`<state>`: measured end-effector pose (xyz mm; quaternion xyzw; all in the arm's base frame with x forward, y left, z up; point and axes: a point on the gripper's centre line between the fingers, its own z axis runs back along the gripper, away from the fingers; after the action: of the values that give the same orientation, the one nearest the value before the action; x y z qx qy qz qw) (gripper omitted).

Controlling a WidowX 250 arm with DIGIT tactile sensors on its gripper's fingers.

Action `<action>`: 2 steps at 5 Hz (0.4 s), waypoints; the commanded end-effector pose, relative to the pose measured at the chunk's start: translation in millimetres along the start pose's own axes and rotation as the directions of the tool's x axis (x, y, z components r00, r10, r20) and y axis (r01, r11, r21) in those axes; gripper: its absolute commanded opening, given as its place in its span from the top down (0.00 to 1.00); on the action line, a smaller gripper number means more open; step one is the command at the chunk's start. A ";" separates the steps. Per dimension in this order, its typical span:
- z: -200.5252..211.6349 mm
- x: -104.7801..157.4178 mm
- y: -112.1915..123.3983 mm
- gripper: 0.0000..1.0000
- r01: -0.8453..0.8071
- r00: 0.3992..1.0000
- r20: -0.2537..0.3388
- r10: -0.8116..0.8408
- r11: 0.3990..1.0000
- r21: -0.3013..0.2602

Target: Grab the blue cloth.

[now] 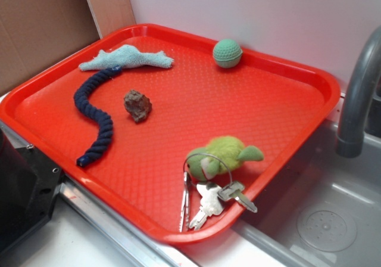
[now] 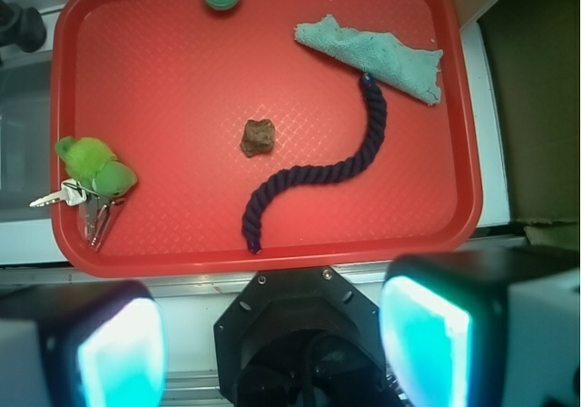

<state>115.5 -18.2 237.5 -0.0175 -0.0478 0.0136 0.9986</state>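
Gripper [image 2: 272,343] hangs spread wide and empty above the near edge of the red tray [image 2: 458,107], its two fingers [image 2: 427,339] framing the wrist view. Blue cloth [image 2: 374,57] lies flat in the tray's far right corner, touching one end of the navy rope [image 2: 349,166], well apart from the brown rock [image 2: 259,137]

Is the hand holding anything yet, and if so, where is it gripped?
Nothing is held. The hand is open and empty, above the tray's near edge; the blue cloth lies untouched in the far corner.
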 end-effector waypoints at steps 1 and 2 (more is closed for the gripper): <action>0.0 0.0 0.0 0.00 0.000 1.000 0.000 0.000 1.000 0.000; -34.8 32.6 34.0 0.00 -0.015 0.999 -0.036 0.018 0.998 0.065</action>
<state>149.5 13.6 198.3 0.0143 -0.0132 0.0220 0.9996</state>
